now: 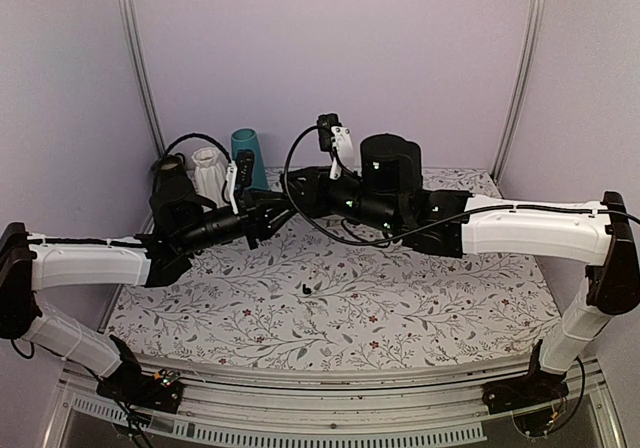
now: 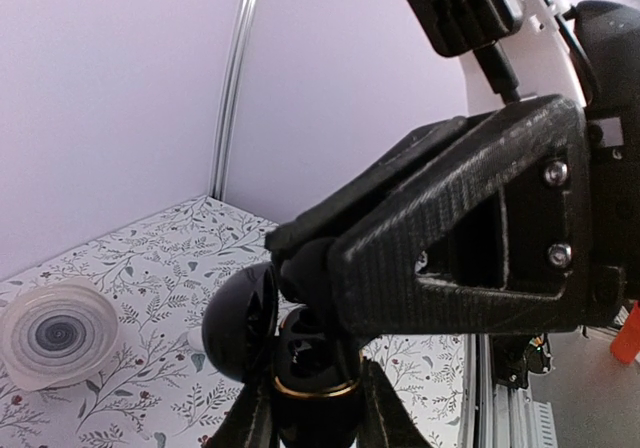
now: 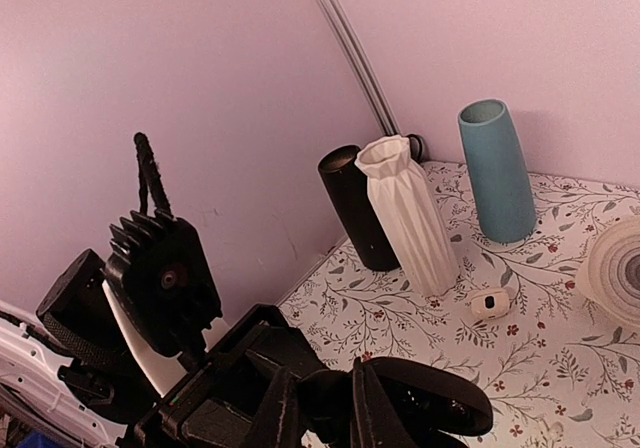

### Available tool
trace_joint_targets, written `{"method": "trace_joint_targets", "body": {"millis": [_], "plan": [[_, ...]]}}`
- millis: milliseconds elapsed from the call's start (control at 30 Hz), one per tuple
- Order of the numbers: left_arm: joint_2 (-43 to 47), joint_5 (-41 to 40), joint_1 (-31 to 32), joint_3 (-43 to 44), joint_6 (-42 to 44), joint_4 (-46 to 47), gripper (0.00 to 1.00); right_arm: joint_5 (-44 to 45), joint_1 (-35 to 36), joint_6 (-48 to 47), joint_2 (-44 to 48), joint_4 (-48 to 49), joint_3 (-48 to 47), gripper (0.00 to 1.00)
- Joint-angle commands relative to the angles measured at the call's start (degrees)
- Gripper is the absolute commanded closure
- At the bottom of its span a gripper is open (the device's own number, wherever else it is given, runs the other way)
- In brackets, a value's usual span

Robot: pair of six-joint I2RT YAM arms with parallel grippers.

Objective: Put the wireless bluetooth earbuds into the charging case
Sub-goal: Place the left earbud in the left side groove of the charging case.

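left tool [image 2: 315, 410] on glossy rounded case [image 2: 240, 333]

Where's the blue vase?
In the top view the blue vase stands at the back left of the table, just right of the white vase.

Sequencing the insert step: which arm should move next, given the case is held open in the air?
Right. The left gripper is shut on the open case, holding it up, and the right gripper has its shut tips just above the opening. What they pinch, if anything, is unclear.
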State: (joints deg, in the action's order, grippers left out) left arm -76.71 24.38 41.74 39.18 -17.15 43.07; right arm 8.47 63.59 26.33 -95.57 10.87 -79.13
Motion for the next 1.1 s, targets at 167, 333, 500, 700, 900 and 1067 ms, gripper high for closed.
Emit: {"method": "trace_joint_targets", "body": {"millis": [167,333,500,700,900,1067], "plan": [[2.30,-1.13,0.79,1.78,0.83,1.67,1.00,1.89,0.62,0.98,-0.54,0.30,1.06,0.93],[2.44,-0.44,0.92,1.62,1.16,1.58,1.00,3.28,0.57,1.22,-0.73,-0.23,0.21,0.93],[2.70,-0.34,1.21,1.62,1.32,1.75,1.00,3.00,0.62,1.18,-1.40,0.20,-0.23,0.93],[2.95,-0.67,1.42,1.48,2.26,1.68,1.00,2.34,0.67,1.83,-1.78,0.81,-0.58,0.93],[3.26,0.22,1.43,1.47,3.02,1.11,1.00,0.59,0.71,1.89,-1.60,1.25,0.23,0.93],[3.92,-0.15,1.48,1.58,3.58,0.70,1.00,-1.17,0.71,2.65,-1.03,2.52,1.99,0.93]]}}
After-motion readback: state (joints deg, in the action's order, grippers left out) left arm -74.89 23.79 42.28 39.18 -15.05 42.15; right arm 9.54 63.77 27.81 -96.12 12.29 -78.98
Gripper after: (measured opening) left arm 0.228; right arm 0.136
